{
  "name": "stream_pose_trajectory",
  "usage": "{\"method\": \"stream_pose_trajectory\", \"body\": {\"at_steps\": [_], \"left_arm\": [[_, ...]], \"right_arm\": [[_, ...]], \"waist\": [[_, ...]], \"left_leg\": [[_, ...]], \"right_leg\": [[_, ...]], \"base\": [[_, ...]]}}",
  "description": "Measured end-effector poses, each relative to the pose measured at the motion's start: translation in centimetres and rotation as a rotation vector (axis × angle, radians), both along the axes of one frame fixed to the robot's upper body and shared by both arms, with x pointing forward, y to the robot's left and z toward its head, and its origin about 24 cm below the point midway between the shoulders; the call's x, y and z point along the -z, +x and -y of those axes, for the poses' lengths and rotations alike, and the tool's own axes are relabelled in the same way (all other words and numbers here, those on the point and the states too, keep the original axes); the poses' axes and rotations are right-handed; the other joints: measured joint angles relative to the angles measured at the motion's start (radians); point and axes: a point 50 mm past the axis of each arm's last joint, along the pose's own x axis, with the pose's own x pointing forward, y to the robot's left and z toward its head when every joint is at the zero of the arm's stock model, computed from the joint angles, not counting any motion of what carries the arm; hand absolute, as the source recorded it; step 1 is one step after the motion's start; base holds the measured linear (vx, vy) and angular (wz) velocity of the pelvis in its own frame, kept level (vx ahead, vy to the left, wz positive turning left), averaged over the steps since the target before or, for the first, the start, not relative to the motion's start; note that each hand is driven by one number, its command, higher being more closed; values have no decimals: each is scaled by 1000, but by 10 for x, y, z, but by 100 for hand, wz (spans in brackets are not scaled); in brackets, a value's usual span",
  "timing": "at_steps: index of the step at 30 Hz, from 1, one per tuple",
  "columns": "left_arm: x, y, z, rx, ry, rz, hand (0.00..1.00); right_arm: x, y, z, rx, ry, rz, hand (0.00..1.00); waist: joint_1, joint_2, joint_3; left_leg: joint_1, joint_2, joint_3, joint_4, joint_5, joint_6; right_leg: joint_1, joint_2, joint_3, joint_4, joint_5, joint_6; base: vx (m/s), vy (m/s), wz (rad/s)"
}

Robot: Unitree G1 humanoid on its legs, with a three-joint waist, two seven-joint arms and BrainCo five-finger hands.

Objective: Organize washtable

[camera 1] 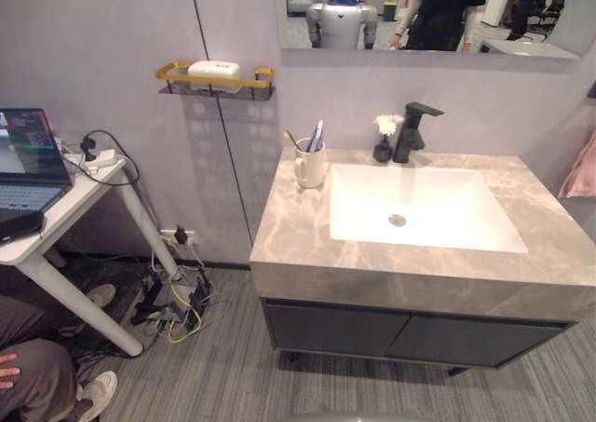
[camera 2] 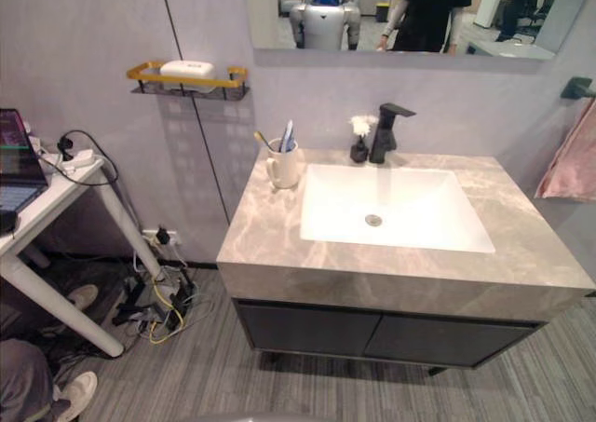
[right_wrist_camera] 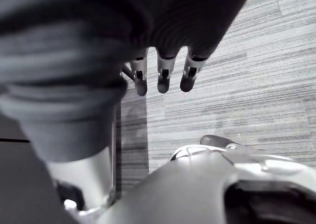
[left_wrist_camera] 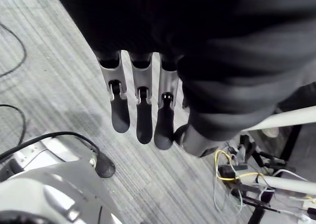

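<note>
**Washstand as it stands, both hands down at the sides**

The stone surface carries a white basin sunk into its middle and right part. Along the back edge, a black tap stands behind the basin. A small dark bottle with a white fluffy top sits just beside the tap on its left. Further left, at the back left corner of the basin, a pale cup stands upright and holds toothbrushes, which lean out of it. The rest of the stone is bare, and dark cabinet doors close off the space under it.

On the wall to the left, a gold-railed shelf holds a white soap box. A mirror hangs above the tap, and a pink towel hangs at the far right.

Well apart on the left is a white side surface with an open laptop on it. Cables lie tangled on the floor below, and a seated person's leg shows at the lower left corner.

The left hand hangs over the grey floor with its fingers straight, side by side and holding nothing. The right hand hangs the same way (straight, empty, pointing at the floor).
</note>
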Motion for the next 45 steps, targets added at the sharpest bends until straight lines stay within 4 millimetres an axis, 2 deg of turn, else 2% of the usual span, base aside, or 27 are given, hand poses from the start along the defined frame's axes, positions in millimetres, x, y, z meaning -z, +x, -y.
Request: {"method": "stream_pose_trajectory", "body": {"at_steps": [3, 5, 10, 14, 27, 29, 30, 32, 35, 36, 37, 39, 40, 41, 42, 43, 45], "left_arm": [[1, 12, 2, 91, -22, 26, 0], [1, 22, 1, 143, -26, 45, 0], [0, 48, 2, 260, -13, 100, 0], [-1, 53, 2, 265, -9, 114, 0], [-1, 52, 1, 294, -5, 103, 0], [-2, 55, 0, 292, 1, 116, 0], [-4, 64, -1, 292, 11, 141, 0], [-7, 76, -2, 294, 36, 180, 0], [-9, 78, -4, 290, 49, 196, 0], [-9, 78, -5, 294, 52, 195, 0], [-9, 79, -5, 294, 55, 198, 0], [-9, 77, -6, 293, 57, 197, 0], [-8, 76, 0, 288, 42, 198, 0], [-8, 77, 0, 289, 43, 199, 0], [-10, 82, -5, 303, 59, 209, 0], [-11, 84, -8, 308, 69, 215, 0], [-12, 84, -11, 333, 79, 205, 0]], "right_arm": [[0, 2, 2, -1, -6, -3, 0], [1, 6, 2, -5, -4, -5, 0], [1, 11, 2, -16, -8, 0, 0], [0, 15, 2, -20, -20, 8, 0], [0, 22, 3, -28, -20, 19, 0], [0, 30, 2, -41, -20, 35, 0], [-2, 39, 2, -51, -23, 61, 0], [-4, 49, 2, -88, -32, 84, 0], [-6, 62, 2, -122, -41, 111, 0], [-7, 63, 2, -121, -42, 119, 0], [-8, 66, 3, -120, -46, 134, 0], [-10, 68, 5, -113, -53, 146, 0], [-10, 67, 8, -103, -61, 149, 0], [-11, 67, 9, -100, -61, 151, 0], [-10, 66, 6, -80, -51, 151, 0], [-9, 65, 3, -69, -43, 152, 0], [-9, 58, 0, -25, -31, 150, 0]], "waist": [[-7, 5, 3], [-23, 7, 5], [-24, 9, 23], [-24, 8, 46], [-24, 7, 75], [-23, 4, 83], [-23, -6, 107], [-21, -2, 144], [-19, -6, 155], [-17, -10, 158], [-17, -18, 164], [-21, -7, 164], [-22, 14, 162], [-26, 18, 159], [-28, 11, 157], [-28, -13, 151], [-26, -24, 148]], "left_leg": [[-3, -1, -6, 1, 0, 0], [-9, 0, -18, 4, 0, 0], [-10, 0, -21, 5, 0, 0], [-2, 1, -22, 5, 0, 0], [9, 6, 4, 7, -2, -3], [-36, 6, -11, 33, -2, -2], [-66, 6, -29, 60, -2, -2], [-113, 8, -57, 99, -2, -3], [-172, 13, -83, 132, -2, -3], [-186, 17, -89, 171, -21, -3], [-226, 19, -94, 287, -83, -1], [-275, 21, -121, 453, -155, -7], [-284, 20, -148, 506, -203, -25], [-281, 16, -149, 499, -222, -9], [-289, -4, -136, 488, -224, -5], [-294, -16, -129, 483, -223, -4], [-330, -32, -82, 525, -240, 22]], "right_leg": [[0, 0, -5, 0, -1, 1], [0, 1, -16, 1, -4, 4], [-1, 2, -18, 5, -8, 6], [-2, 1, -19, 15, -14, 6], [-7, 3, 11, 27, -17, 2], [-28, 0, -2, 38, -17, 1], [-38, -5, -22, 56, -20, -4], [-67, -11, -55, 82, -27, -10], [-109, -23, -76, 109, -31, -17], [-114, -33, -84, 115, -32, -19], [-115, -41, -82, 126, -32, -19], [-114, -48, -64, 145, -30, -16], [-113, -43, -32, 152, -25, 0], [-117, -45, -24, 151, -22, 4], [-142, -68, -13, 153, -14, 9], [-155, -82, -6, 156, -9, 14], [-199, -116, 20, 177, -5, 20]], "base": [[33, 0, 5], [30, -10, 14], [6, -1, 1], [0, 0, 0], [-20, 8, -5], [-38, -2, 22], [-51, -14, 42], [-95, -11, 47], [-88, 20, 24], [-76, 67, 4], [-58, 76, -14], [-21, 135, -45], [-21, 205, -50], [-50, 278, -44], [-63, 201, -19], [-108, 256, -26], [-82, 188, -31]]}}
